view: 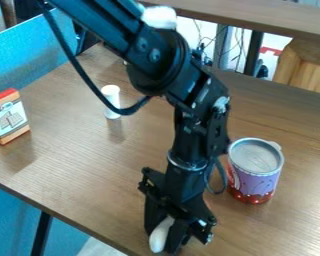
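Nearest the camera, low in the frame, a white elongated object (160, 236) sits between the open jaws of the black gripper (164, 242). Right of centre stands a purple-and-red cup (256, 177) — its lid hides the contents. A white cylinder (112, 105) stands upper left, a small box (10, 119) at the left edge. Beyond the brown wood-grain table (82, 165) — a blue panel (36, 55), upper left, and cables (237, 44), upper right.

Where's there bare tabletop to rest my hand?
The widest bare patch of table lies between the small box and the claw. Another lies behind the tin. It's crowded around the claw, which is open around a pale object, and between the arm and the tin.
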`<state>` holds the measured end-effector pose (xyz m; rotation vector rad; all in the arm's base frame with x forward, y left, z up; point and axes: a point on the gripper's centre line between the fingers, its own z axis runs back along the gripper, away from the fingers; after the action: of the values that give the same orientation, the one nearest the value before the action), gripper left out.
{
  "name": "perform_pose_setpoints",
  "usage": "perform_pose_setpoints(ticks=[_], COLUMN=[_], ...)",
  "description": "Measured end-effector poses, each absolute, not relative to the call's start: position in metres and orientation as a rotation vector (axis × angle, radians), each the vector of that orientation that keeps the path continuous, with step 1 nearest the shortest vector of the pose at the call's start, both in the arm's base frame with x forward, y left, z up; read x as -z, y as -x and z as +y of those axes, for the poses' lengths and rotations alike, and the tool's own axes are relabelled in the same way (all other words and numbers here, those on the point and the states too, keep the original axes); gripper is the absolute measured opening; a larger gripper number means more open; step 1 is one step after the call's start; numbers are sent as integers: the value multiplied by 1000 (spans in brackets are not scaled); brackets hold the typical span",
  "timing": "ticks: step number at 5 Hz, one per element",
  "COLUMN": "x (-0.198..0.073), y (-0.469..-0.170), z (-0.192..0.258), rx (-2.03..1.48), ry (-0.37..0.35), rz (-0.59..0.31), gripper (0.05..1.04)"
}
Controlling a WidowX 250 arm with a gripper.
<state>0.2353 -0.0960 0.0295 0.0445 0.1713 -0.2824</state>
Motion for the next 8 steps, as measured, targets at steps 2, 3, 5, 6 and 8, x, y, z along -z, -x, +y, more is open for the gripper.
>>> perform_pose_setpoints(ticks=[2, 3, 5, 6, 8], x=[-80, -104, -145, -140, -127], y=[-238, -246, -276, -292, -334], z=[-103, -83, -2, 43, 97], rx=[289, 245, 194, 190, 162], ry=[-1, -17, -109, -111, -57], rz=[9, -39, -102, -56, -38], gripper=[1007, 1003, 1001, 1001, 1001])
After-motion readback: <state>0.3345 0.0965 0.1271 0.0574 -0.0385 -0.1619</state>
